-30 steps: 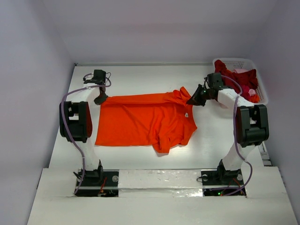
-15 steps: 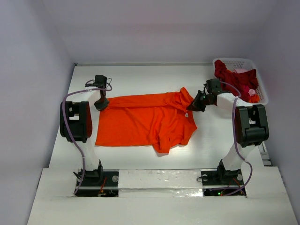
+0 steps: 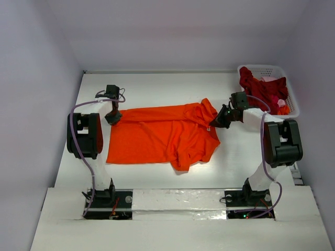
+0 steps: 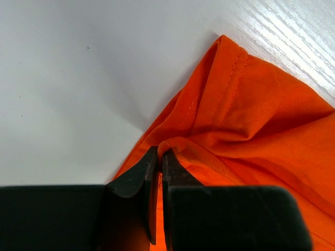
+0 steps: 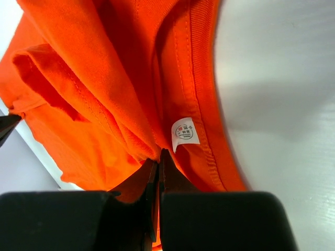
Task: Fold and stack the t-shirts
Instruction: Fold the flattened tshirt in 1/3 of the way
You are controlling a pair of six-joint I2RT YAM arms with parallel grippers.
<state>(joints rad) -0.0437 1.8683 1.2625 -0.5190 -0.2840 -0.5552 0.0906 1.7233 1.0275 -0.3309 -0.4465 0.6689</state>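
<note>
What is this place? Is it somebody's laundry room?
Probably not a home; it looks like a robot test booth. A left arm and a right arm are bolted to a white table, plain walls box it in, and a basket holds red shirts.

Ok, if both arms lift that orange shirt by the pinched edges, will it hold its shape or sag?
Probably sags: the orange shirt is soft cloth, bunched into folds where the left gripper and right gripper pinch it. Likely light, given such thin fabric. It might slip, since each grip holds only a narrow fold.
</note>
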